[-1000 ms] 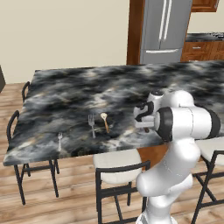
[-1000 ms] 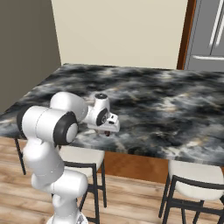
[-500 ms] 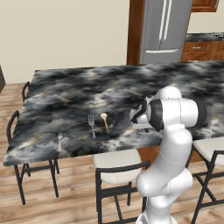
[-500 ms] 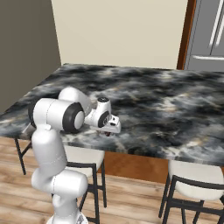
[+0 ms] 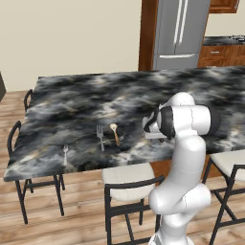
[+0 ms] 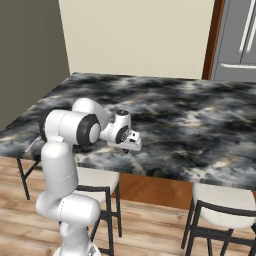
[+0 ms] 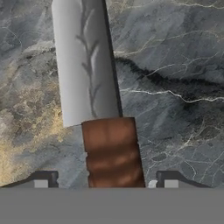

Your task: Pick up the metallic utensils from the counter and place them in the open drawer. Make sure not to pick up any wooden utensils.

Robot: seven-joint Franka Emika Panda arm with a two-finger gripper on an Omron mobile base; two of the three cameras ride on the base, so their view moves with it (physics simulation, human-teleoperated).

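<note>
On my feed the cleaver has a silver blade and ridged reddish-brown handle; counter is black-grey-white marble; forks silver, spoon tan.

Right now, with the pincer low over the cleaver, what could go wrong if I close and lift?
1. The fingertips flank only the butt end of the cleaver handle, so the long blade may tip down or slip once lifted.
2. The pincer sits very close to the counter; pushing lower may scrape the stone.
3. The spoon lies right beside the fork, so a later grab could catch wood.
</note>
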